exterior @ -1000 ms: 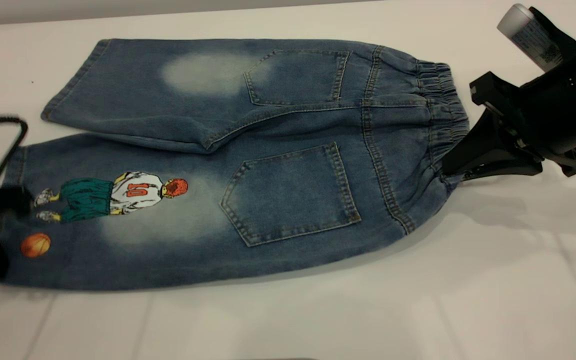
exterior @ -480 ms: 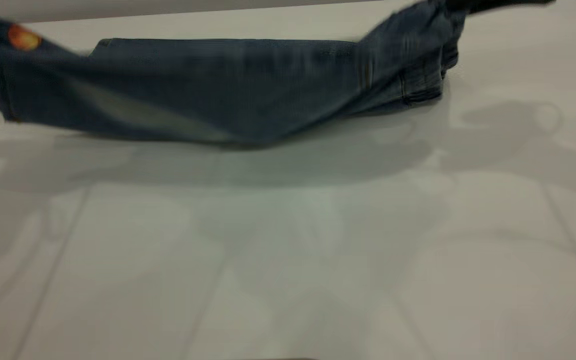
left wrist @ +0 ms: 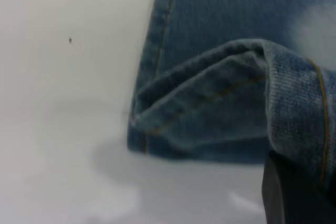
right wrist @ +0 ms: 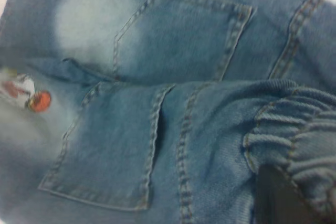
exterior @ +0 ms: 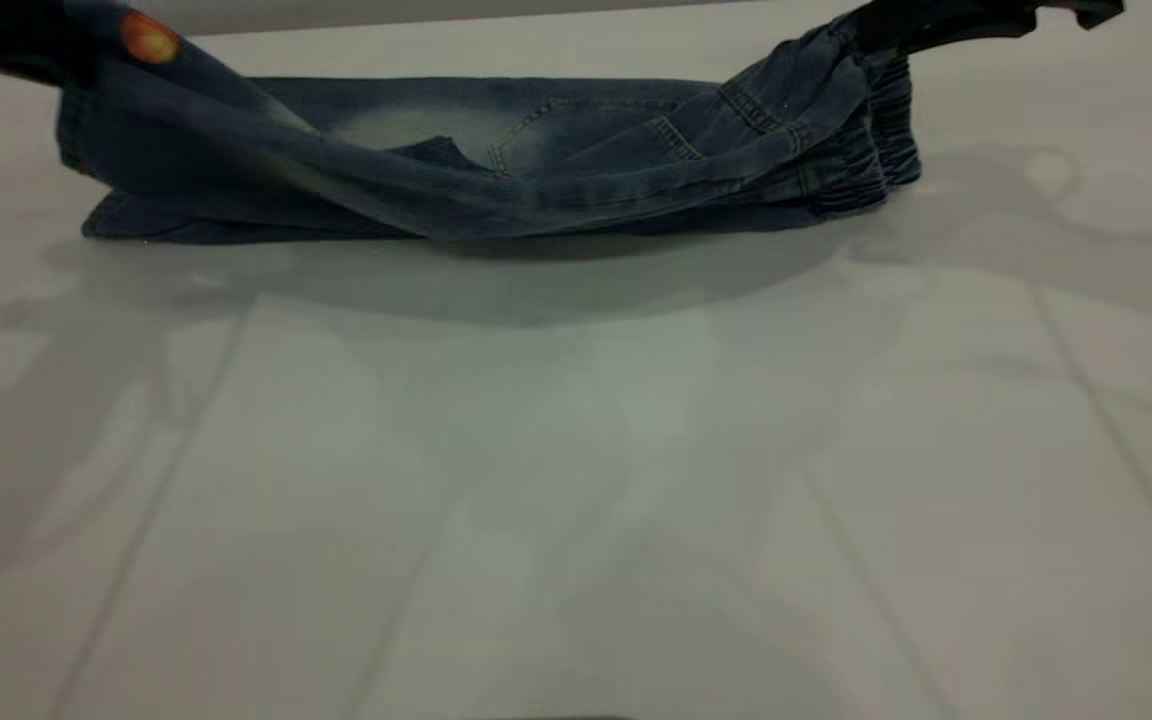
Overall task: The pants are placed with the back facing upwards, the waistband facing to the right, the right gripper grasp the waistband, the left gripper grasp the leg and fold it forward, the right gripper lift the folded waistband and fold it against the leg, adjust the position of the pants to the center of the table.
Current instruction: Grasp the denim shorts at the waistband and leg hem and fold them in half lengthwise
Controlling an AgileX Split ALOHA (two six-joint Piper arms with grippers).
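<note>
The blue denim pants (exterior: 536,180) lie along the far part of the white table (exterior: 576,480), their near half raised and hanging over the far half. My left gripper (exterior: 36,45) is at the far left, shut on the printed leg (exterior: 196,110) beside the orange basketball print (exterior: 149,38). In the left wrist view a dark finger (left wrist: 283,195) pinches the leg's hem (left wrist: 210,103). At the far right my right gripper (exterior: 896,22) is shut on the elastic waistband (exterior: 876,110). Its dark finger (right wrist: 278,198) clamps the gathered waistband (right wrist: 294,129) above the back pockets (right wrist: 173,40).
The table's near and middle area is bare white surface, crossed only by faint shadows of the arms. The table's back edge (exterior: 436,15) runs just behind the pants.
The pants lay flat a second ago. Both grippers have lifted the near leg and waistband and carried them toward the far side, over the other leg, and now hold them lower.
</note>
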